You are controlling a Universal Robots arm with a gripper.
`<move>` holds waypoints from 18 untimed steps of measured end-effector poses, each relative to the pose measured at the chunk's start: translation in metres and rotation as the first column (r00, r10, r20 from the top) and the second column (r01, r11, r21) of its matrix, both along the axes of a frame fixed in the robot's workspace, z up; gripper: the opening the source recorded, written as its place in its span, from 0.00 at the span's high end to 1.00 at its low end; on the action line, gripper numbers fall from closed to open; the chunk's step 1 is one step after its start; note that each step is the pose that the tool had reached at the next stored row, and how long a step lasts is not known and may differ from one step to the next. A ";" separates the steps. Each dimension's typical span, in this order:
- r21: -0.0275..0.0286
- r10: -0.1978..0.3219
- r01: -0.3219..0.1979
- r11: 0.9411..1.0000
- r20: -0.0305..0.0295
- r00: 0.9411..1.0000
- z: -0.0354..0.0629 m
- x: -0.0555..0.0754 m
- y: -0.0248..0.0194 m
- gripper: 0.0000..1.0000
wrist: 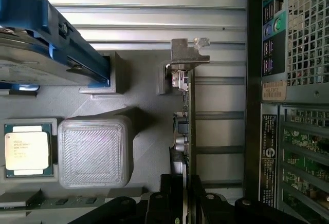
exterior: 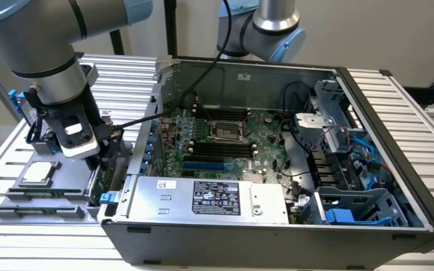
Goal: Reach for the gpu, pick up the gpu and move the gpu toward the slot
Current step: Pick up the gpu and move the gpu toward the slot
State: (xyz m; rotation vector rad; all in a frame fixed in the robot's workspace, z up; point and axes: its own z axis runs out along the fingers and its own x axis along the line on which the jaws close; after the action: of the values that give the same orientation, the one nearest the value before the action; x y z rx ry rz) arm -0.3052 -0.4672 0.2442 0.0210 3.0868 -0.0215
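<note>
The gpu [exterior: 94,183], where is it sitting right now?

It is standing on its edge in the grey tray [exterior: 43,217] on the ribbed metal counter [exterior: 398,113], just beside the outer wall of the computer case [exterior: 277,248], at the exterior view's left; in the wrist view it is showing edge-on as a thin green strip [wrist: 186,106], with its silver bracket [wrist: 189,52] at the end far from the pincer.

And what is the pincer doing?

The pincer [exterior: 100,161] is hanging low over the tray, right down at the card; the wrist view is showing it [wrist: 182,179] straddling the card's near end; whether it is pinching the card or merely flanking it, I cannot tell.

What else is lying in that tray?

A processor [wrist: 26,149] is lying flat in its own pocket; a raised ribbed square block [wrist: 95,152] is sitting just beside it, between it and the card; a hard drive with blue rails [wrist: 36,54] is resting in the tray, well apart from the card; two memory sticks [exterior: 40,195] are standing on their long edges in holders near the tray's front edge in the exterior view.

And the case?

It is lying open on its side, with the motherboard [exterior: 225,141] facing up; a silver power supply [exterior: 209,197] is sitting along its near wall.
</note>
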 end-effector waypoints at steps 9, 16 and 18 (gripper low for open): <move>0.003 0.000 0.000 1.000 0.000 1.000 0.0160 0.000 0.0000 0.74; 0.004 0.000 0.000 1.000 0.000 1.000 0.0440 0.000 0.0000 0.74; 0.004 0.000 0.000 1.000 0.000 1.000 0.0533 0.000 0.0000 0.74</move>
State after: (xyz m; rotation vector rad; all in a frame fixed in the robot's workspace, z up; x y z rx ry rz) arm -0.3051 -0.4672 0.2974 0.0207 3.0870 -0.0146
